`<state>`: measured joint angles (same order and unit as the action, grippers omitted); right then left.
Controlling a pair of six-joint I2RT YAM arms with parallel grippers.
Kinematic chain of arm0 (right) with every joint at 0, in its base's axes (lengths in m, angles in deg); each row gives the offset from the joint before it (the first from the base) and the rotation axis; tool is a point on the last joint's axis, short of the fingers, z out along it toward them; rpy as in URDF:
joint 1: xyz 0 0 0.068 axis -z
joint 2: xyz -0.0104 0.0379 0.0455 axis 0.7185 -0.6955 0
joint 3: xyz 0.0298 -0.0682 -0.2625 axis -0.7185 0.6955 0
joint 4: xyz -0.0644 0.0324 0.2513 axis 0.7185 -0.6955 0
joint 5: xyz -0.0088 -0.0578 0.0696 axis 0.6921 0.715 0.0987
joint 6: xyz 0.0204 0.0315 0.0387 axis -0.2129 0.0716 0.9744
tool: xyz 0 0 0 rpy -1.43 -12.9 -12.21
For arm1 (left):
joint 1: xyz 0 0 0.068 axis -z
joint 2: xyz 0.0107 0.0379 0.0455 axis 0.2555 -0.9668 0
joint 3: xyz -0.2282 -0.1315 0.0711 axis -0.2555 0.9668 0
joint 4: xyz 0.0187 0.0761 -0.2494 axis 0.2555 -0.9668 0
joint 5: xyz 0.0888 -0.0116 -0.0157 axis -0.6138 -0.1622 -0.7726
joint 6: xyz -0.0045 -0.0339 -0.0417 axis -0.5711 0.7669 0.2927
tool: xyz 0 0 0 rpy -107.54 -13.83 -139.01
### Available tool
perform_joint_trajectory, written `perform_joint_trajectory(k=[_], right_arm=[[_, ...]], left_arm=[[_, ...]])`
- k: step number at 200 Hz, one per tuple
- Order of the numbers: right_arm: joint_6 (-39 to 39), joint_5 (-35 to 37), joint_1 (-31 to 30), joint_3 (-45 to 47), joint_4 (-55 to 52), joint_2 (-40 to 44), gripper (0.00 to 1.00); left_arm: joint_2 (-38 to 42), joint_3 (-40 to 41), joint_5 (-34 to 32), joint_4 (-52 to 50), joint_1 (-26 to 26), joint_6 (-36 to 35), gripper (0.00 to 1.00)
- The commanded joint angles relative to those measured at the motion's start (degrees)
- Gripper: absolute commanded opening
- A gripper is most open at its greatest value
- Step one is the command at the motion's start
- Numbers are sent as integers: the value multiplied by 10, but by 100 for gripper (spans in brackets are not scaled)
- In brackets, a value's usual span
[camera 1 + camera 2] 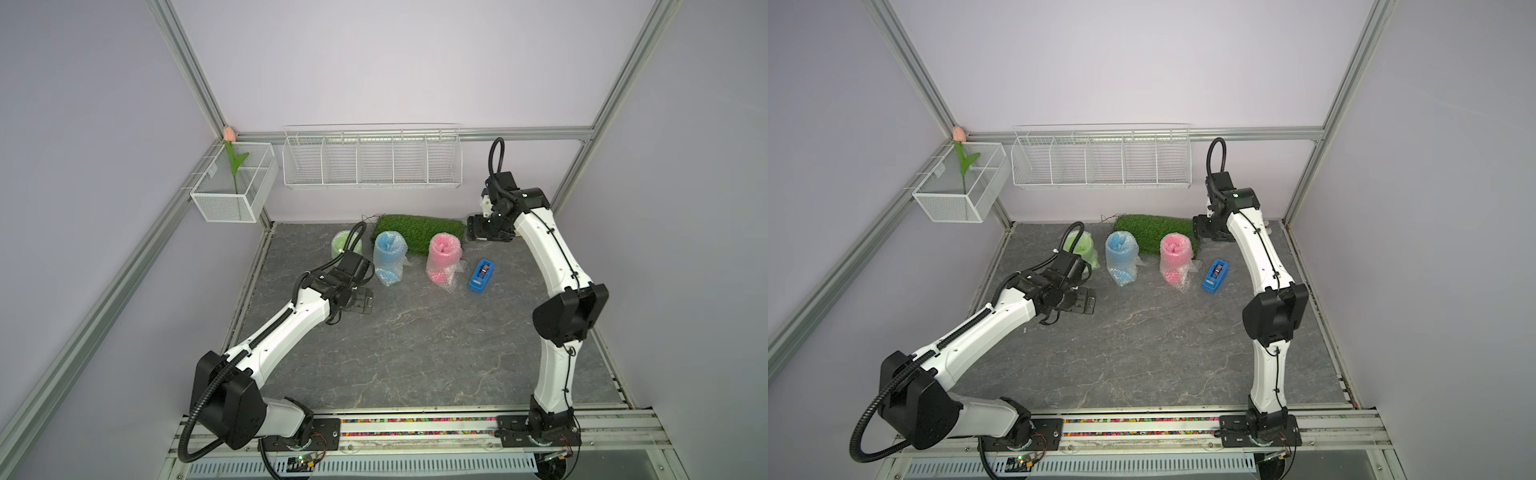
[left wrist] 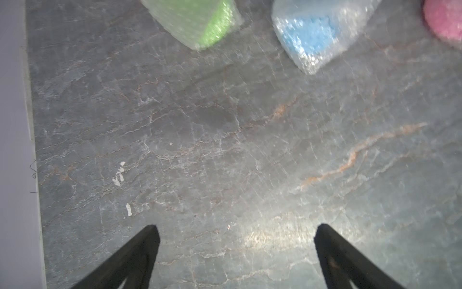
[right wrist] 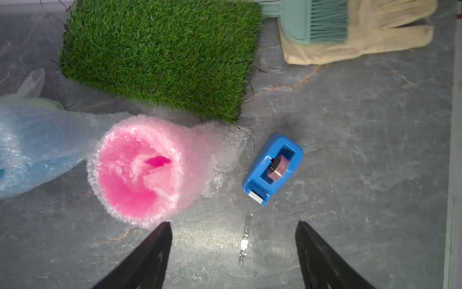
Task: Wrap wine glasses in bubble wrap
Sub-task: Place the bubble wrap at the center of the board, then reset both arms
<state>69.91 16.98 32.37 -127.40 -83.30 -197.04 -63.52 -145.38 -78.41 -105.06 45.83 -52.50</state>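
Observation:
Three wine glasses stand in a row at the back of the table, each rolled in bubble wrap: green (image 1: 347, 245), blue (image 1: 389, 253) and pink (image 1: 444, 257). In the right wrist view the pink glass (image 3: 140, 170) shows its open mouth, with bubble wrap (image 3: 220, 142) trailing beside it. My left gripper (image 1: 363, 301) hangs open over bare table in front of the green (image 2: 210, 25) and blue (image 2: 312, 35) glasses, holding nothing (image 2: 236, 232). My right gripper (image 1: 470, 229) is raised by the grass mat's right end, open and empty (image 3: 233, 229).
A blue tape dispenser (image 1: 481, 276) lies right of the pink glass, with a short strip of tape (image 3: 245, 240) on the table nearby. Behind are the grass mat (image 1: 419, 232), a glove (image 3: 362, 42) and a brush (image 3: 315, 22). A wire rack (image 1: 372, 160) and mesh box (image 1: 235, 187) hang on the walls.

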Motion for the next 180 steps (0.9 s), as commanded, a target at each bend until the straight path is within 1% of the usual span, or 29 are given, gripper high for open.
perform_joint_trajectory(k=[1,6,7,13,27,40,47,54,61,72,81,88,97,106,112,123,136,143,154,160,166,175,180], right_arm=[[-28,34,28,120,77,79,99],[-29,36,36,146,93,95,95],[-29,37,39,160,101,103,93],[-29,39,47,192,120,120,89],[-24,49,72,283,177,166,89],[-30,48,95,372,234,206,89],[-34,55,105,424,270,228,89],[-37,68,112,476,316,249,89],[-40,78,118,532,369,270,89],[-48,79,127,614,452,296,90],[-63,72,132,679,529,314,90],[-77,71,132,731,598,325,90],[-82,72,134,795,681,333,90],[-89,64,135,842,759,336,90],[-89,60,134,872,813,334,89],[-89,52,134,920,908,330,90],[-105,45,134,957,987,320,90],[-108,50,136,973,1037,309,90],[-121,32,136,979,1049,314,90],[-127,23,136,990,1083,307,90],[-128,17,136,995,1091,300,90],[-135,1,136,1009,1138,274,90],[-140,-7,136,1019,1177,257,90]], left_arm=[[30,36,-57,65,-34,13,99],[36,48,-76,82,-41,13,99],[37,51,-79,85,-43,13,99],[44,67,-101,107,-49,8,99],[61,109,-167,162,-59,-4,99],[79,155,-214,227,-64,-32,99],[89,185,-230,275,-66,-55,99],[96,215,-263,330,-71,-78,99],[101,250,-273,394,-76,-108,100],[103,307,-251,502,-90,-166,100],[96,350,-237,595,-106,-189,100],[88,373,-213,649,-125,-185,100],[76,389,-176,689,-158,-162,100],[64,405,-127,730,-192,-140,100],[55,419,-92,781,-213,-143,100],[51,424,-67,810,-222,-154,100],[36,444,-37,887,-229,-175,100],[23,456,-22,933,-234,-175,100],[-12,472,28,993,-254,-167,100],[-37,478,32,1027,-257,-169,100],[-66,484,38,1063,-257,-173,100],[-109,494,50,1147,-258,-186,100],[-106,495,57,1148,-258,-186,100]])
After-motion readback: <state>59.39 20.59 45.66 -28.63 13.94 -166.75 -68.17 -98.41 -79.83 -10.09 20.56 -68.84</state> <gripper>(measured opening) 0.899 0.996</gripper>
